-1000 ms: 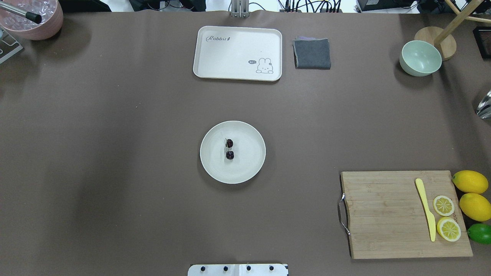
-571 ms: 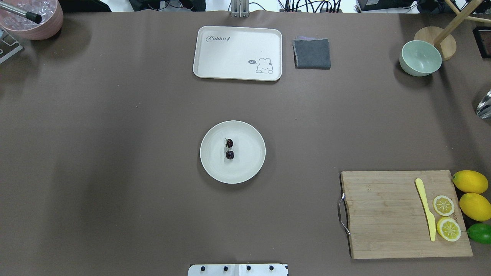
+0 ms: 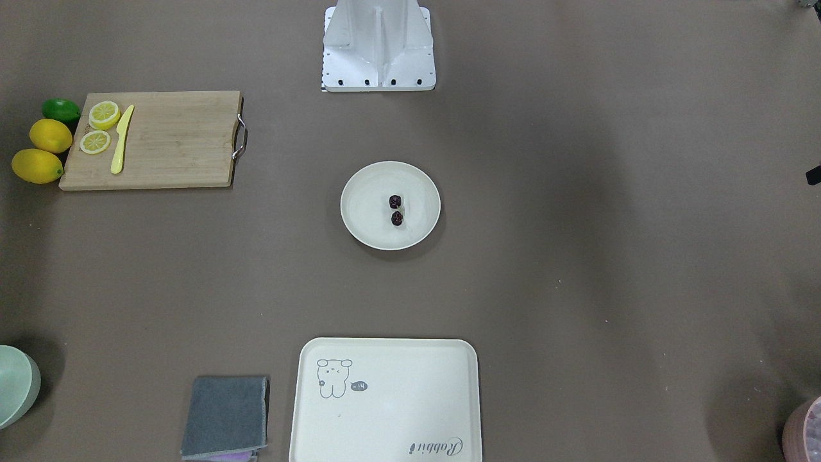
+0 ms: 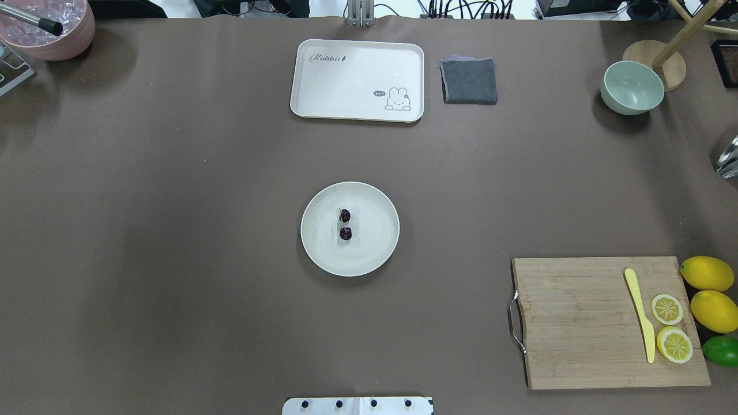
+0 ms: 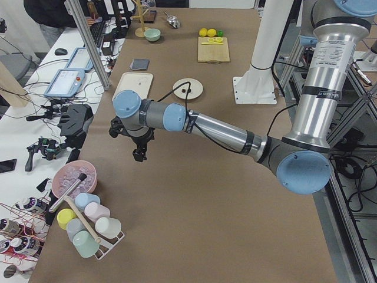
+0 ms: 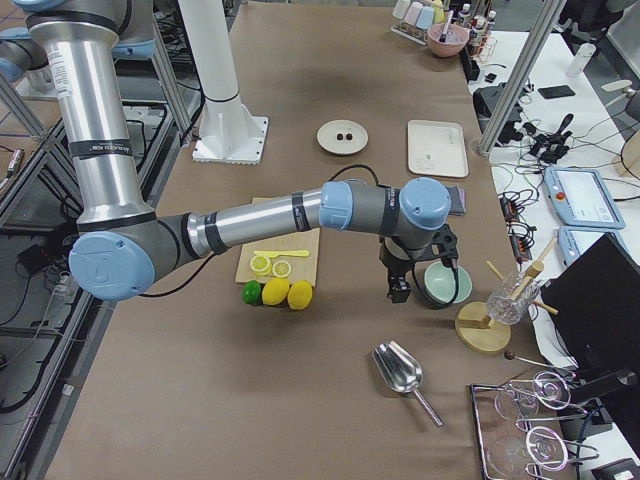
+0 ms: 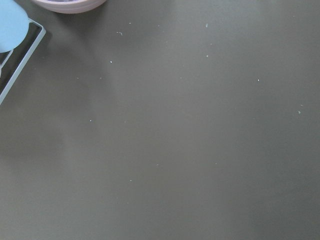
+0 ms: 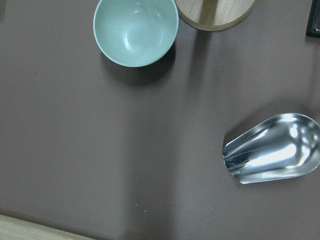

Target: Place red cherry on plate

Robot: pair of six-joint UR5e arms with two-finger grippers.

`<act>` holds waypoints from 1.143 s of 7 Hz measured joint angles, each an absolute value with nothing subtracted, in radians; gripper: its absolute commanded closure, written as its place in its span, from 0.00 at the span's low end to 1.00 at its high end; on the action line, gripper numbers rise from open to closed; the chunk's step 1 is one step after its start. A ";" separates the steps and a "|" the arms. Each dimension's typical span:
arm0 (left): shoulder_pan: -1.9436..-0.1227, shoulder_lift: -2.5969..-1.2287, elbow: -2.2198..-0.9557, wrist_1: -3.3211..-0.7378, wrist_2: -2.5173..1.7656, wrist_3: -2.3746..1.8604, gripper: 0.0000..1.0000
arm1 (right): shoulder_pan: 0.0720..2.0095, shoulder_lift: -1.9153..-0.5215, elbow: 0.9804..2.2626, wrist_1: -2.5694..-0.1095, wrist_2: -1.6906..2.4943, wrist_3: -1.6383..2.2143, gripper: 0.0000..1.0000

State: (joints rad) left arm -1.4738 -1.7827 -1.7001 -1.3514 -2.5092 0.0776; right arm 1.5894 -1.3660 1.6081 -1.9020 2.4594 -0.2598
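The red cherry, a joined pair of dark maroon balls, lies on the plate, a round cream-white dish at the table's middle. It also shows in the front view as the cherry on the plate. No gripper is near it. The left gripper hangs over bare table far out on the robot's left, near the pink bowl. The right gripper hangs beside the pale green bowl at the far right. Each shows only in a side view, so I cannot tell whether it is open or shut.
A rabbit tray and a grey cloth lie at the far edge. The green bowl stands far right. A cutting board holds a yellow knife and lemon slices, with lemons and a lime beside it. A metal scoop lies near the right gripper.
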 measured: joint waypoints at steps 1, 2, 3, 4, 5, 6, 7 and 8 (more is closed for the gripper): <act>-1.461 -1.802 -1.672 -1.347 -2.480 0.064 0.02 | 1.587 -1.342 1.543 -1.899 2.459 -0.286 0.00; -1.458 -1.817 -1.631 -1.347 -2.455 0.046 0.02 | 1.588 -1.333 1.512 -1.898 2.455 -0.298 0.00; -1.465 -1.821 -1.593 -1.348 -2.433 0.038 0.02 | 1.590 -1.333 1.501 -1.897 2.447 -0.302 0.00; -1.475 -1.820 -1.571 -1.347 -2.400 0.034 0.02 | 1.594 -1.336 1.494 -1.896 2.432 -0.306 0.00; -1.481 -1.819 -1.563 -1.347 -2.346 0.034 0.02 | 1.597 -1.338 1.488 -1.896 2.405 -0.301 0.00; -1.484 -1.821 -1.561 -1.348 -2.298 0.035 0.02 | 1.602 -1.341 1.483 -1.897 2.372 -0.292 0.00; -1.486 -1.824 -1.562 -1.349 -2.277 0.038 0.02 | 1.605 -1.346 1.480 -1.897 2.348 -0.283 0.00; -1.489 -1.830 -1.567 -1.349 -2.272 0.042 0.02 | 1.608 -1.355 1.480 -1.897 2.339 -0.282 0.00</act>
State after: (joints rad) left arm -1.4886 -1.8296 -1.5667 -1.3491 -2.2720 0.0418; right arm 1.6077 -1.3554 1.4796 -1.8966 2.3394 -0.2816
